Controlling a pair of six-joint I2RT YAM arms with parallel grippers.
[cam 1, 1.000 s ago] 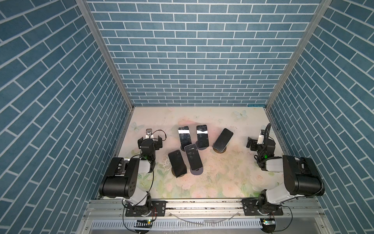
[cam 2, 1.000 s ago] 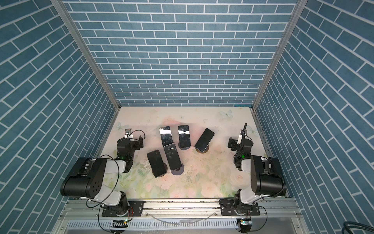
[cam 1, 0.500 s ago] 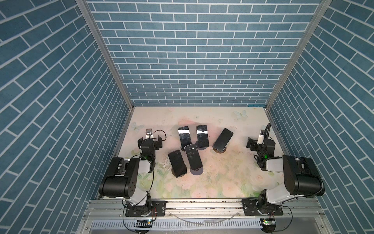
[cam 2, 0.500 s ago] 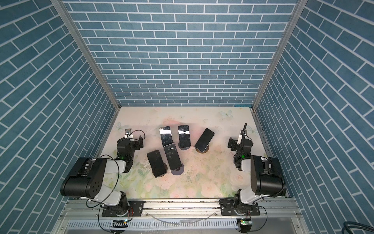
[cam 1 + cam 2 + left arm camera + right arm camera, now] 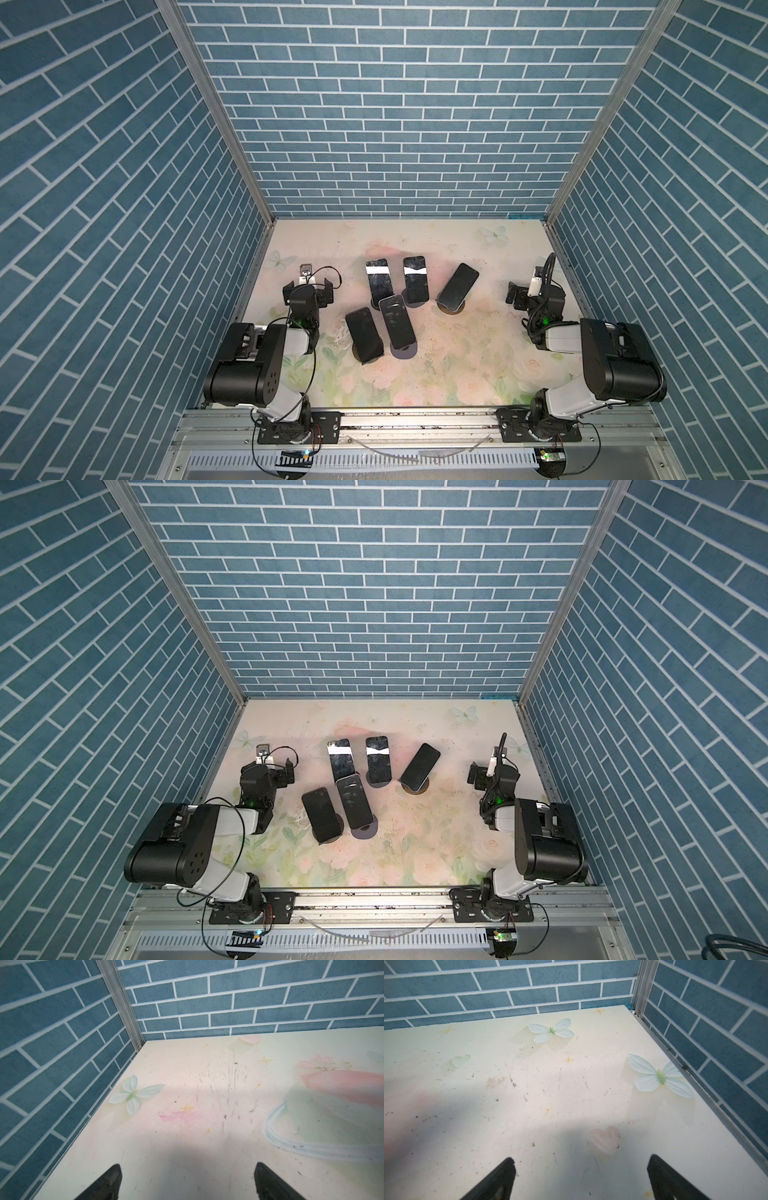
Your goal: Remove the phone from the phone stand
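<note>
In both top views five phones (image 5: 397, 326) lean on stands (image 5: 451, 309) in the middle of the table (image 5: 457, 365) — only these views show them. The left gripper (image 5: 308, 291) sits to the left of these phones and the right gripper (image 5: 536, 297) to the right of them, both well apart from them. The wrist views show more clearly the state of each hand — its black fingertips (image 5: 112, 1180) stand wide apart over bare printed table, holding nothing.

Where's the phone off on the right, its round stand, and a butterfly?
phone (image 5: 458, 286): in a top view, middle of its dark face.
round stand (image 5: 452, 311): in a top view, base's front edge.
butterfly (image 5: 134, 1093): left wrist view, green body.
</note>
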